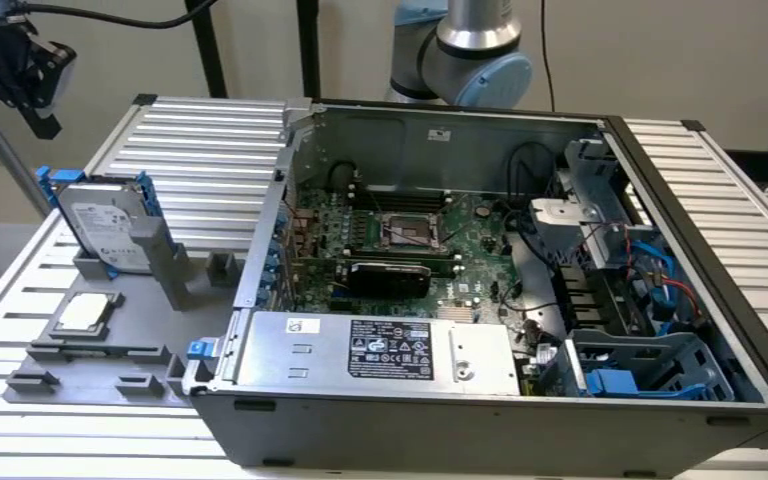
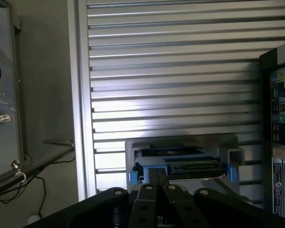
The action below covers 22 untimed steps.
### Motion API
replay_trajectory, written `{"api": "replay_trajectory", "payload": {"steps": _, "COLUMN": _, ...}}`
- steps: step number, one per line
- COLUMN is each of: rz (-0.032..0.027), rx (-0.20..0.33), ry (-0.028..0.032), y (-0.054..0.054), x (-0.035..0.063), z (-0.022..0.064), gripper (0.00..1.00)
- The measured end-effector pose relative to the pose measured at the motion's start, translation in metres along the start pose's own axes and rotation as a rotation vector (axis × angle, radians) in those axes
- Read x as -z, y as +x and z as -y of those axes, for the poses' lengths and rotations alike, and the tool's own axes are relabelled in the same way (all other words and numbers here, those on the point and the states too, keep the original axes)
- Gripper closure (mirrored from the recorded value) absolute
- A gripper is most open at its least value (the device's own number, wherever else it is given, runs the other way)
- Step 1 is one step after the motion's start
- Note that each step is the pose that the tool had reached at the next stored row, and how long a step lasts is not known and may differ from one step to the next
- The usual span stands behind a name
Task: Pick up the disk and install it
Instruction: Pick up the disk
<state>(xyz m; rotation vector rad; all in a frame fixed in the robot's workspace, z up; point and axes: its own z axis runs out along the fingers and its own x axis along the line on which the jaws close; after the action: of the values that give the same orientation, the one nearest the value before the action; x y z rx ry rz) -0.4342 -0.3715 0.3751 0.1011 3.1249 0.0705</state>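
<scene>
Overhead, at ten o'clock in the exterior view, the black robot gripper [image 1: 37, 100] [image 2: 156, 171] hangs with its fingers [image 2: 153, 179] pressed together on nothing. Below it, at nine o'clock, the silver-grey metal hard disk in a bright blue plastic frame [image 1: 101, 228] [image 2: 180, 164] stands upright in a grey plastic holder [image 1: 160, 262] on the ribbed aluminium table [image 1: 197, 140], near the open dark-grey computer case [image 1: 424, 128]. The print on the disk's white label [image 1: 96, 222] is too small to read.

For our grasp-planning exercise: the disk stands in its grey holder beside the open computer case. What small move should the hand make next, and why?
Probably open the hand and lower it toward the disk: its fingers look shut, it hangs above the disk, and the disk stands upright, untouched, in the grey holder.
</scene>
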Motion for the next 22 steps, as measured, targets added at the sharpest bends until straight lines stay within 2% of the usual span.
{"api": "replay_trajectory", "payload": {"steps": 5, "rz": 0.0001, "rx": 0.001, "ry": -0.0001, "y": -0.0009, "x": -0.0001, "z": 0.0002, "gripper": 1.0}}
{"api": "replay_trajectory", "payload": {"steps": 7, "rz": -0.0007, "rx": 0.017, "ry": -0.0002, "y": -0.0019, "x": 0.0, "z": 0.0003, "gripper": 1.0}}
{"api": "replay_trajectory", "payload": {"steps": 22, "rz": -0.0115, "rx": 0.251, "ry": -0.0029, "y": -0.004, "x": -0.0043, "z": 0.0004, "gripper": 1.0}}
